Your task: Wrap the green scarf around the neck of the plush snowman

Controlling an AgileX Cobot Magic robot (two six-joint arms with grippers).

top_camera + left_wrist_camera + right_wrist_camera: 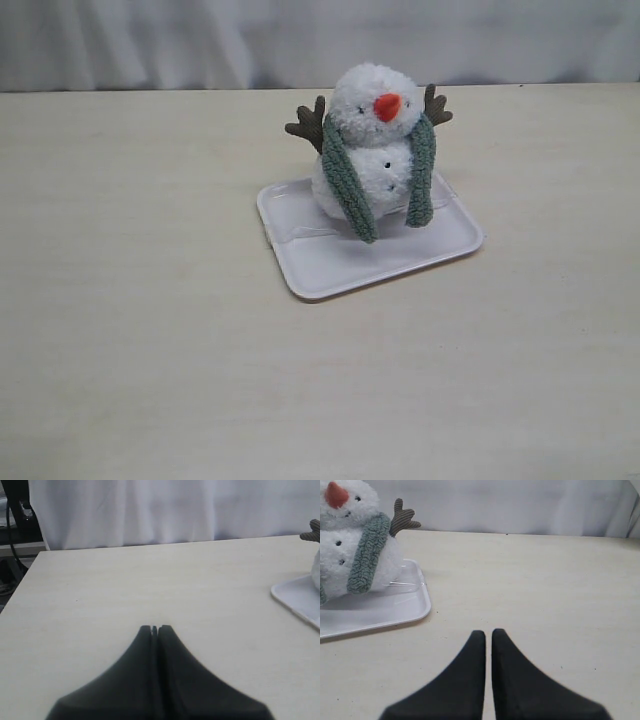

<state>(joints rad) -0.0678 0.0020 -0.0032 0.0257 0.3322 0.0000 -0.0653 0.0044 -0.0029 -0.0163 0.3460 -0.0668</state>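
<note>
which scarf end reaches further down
The scarf end on the left of the exterior view: it slants across the snowman and ends nearer the front of the tray; the other end hangs straight, stopping shorter.

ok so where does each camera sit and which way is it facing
Exterior view: off the arms, raised, looking down across the pale table at the fluffy white plush snowman wearing the grey-green ribbed knitted scarf on a white rectangular tray; no robot part shows.
Left wrist view: behind the shut black left hand, looking over the table to a white curtain; tray corner just in frame.
Right wrist view: behind the shut black right hand, facing snowman, scarf and tray.
Shared: all three show table, tray and curtain.
</note>
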